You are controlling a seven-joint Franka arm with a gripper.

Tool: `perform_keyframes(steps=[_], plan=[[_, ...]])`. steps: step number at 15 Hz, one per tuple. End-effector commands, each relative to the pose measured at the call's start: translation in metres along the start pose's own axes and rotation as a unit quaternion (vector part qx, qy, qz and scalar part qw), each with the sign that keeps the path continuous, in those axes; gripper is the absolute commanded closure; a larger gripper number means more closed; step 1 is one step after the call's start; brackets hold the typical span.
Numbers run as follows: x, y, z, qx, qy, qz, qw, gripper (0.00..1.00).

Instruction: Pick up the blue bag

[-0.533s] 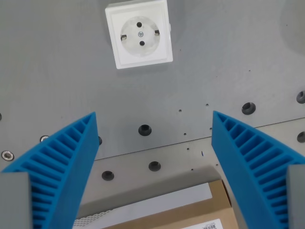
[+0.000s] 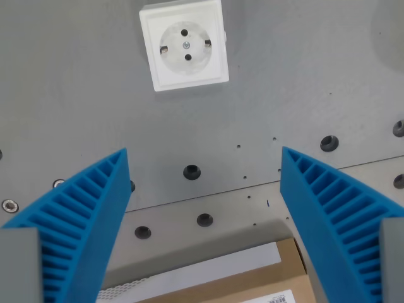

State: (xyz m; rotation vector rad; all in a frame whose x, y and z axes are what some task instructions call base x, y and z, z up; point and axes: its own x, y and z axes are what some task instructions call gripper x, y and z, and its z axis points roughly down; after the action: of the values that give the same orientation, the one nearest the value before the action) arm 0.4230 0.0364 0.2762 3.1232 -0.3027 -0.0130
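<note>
My gripper (image 2: 203, 221) is open, its two blue ribbed fingers (image 2: 76, 221) spread wide at the wrist view's left and right lower corners. Nothing is held between them. No blue bag shows in this view. Below the fingers lies the grey metal surface (image 2: 284, 82) with bolt holes.
A white wall socket (image 2: 185, 45) is mounted on the grey plate at the top centre. A brown cardboard box (image 2: 252, 284) with a grey strip and a white label edge peeks in at the bottom. Several dark holes (image 2: 191, 171) dot the plate.
</note>
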Motion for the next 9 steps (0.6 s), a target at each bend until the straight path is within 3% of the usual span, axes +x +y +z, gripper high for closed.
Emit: perform_keyframes(steps=[1, 9], plan=[[0.007, 0.003, 0.002, 0.001, 0.005, 0.004, 1.0, 0.0], [0.039, 0.013, 0.016, -0.004, -0.002, 0.008, 1.0, 0.0]])
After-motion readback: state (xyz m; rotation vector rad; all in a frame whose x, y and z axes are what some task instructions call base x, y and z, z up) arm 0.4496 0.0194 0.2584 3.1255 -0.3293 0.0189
